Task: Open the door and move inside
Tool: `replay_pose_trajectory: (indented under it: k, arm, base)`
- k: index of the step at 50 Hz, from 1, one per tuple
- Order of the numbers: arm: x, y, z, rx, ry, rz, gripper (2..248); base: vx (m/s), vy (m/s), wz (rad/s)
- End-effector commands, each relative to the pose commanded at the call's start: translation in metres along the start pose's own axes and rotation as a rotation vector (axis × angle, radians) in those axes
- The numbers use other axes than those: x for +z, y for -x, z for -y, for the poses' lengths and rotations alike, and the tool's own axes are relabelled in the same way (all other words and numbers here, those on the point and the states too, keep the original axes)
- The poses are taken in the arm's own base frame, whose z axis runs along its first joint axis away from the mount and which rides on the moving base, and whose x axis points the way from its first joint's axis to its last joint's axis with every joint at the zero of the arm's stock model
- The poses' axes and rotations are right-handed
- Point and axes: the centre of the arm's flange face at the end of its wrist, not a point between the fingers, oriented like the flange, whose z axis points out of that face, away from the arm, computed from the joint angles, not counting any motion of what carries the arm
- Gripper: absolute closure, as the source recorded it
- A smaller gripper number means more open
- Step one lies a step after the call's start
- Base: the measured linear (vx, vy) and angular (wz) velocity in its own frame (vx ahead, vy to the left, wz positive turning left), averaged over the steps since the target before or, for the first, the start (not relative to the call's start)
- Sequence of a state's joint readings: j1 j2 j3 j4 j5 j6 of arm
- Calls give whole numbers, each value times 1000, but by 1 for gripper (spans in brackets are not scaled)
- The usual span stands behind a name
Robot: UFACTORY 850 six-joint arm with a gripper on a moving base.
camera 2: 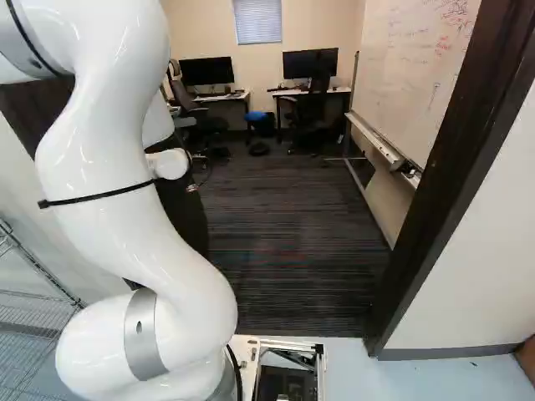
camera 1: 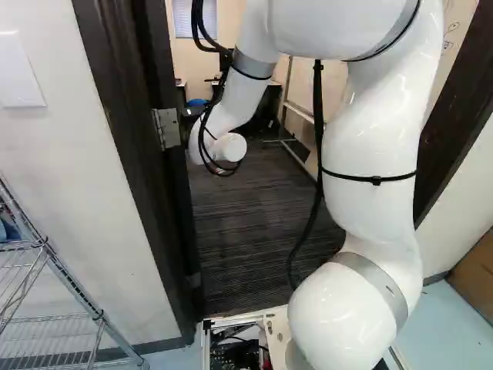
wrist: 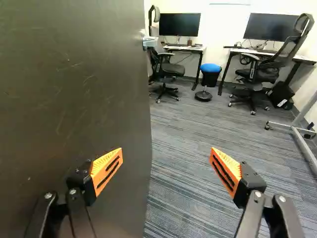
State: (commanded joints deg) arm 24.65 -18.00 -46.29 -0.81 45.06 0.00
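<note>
My gripper has its two fingers spread wide apart, with nothing clamped between the orange pads; the door stands open, its broad dark face filling one side of the wrist view, with one finger in front of that face and the other over the striped carpet; whether that first finger touches the door I cannot tell; a metal fitting sits on the door's edge, ahead of my fingers; my arm reaches through the doorway, between the dark posts of the door frame, and a hinge shows at the left of the left base view; my base is on the pale blue floor, just before the carpet; inside, beyond the gripper, are two desks with monitors, office chairs and a stool with a blue seat; a whiteboard stands along the right of the right base view; a wire shelf is outside, beside the wall.
</note>
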Motion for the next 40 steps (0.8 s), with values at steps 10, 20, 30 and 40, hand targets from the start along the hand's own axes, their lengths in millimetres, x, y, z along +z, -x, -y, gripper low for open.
replay_pose_trajectory:
  k: [10, 20, 30, 40]
  arm:
    - [0, 0, 0, 0, 0, 0, 3]
    - [-1, 0, -2, 1, 3, 1, 3]
    - [-4, 1, -7, 4, 12, 2, 3]
    - [-8, 2, -14, 7, 25, 4, 3]
  base:
    - [0, 0, 0]
    - [0, 0, 0]
    - [0, 0, 0]
    - [0, 0, 0]
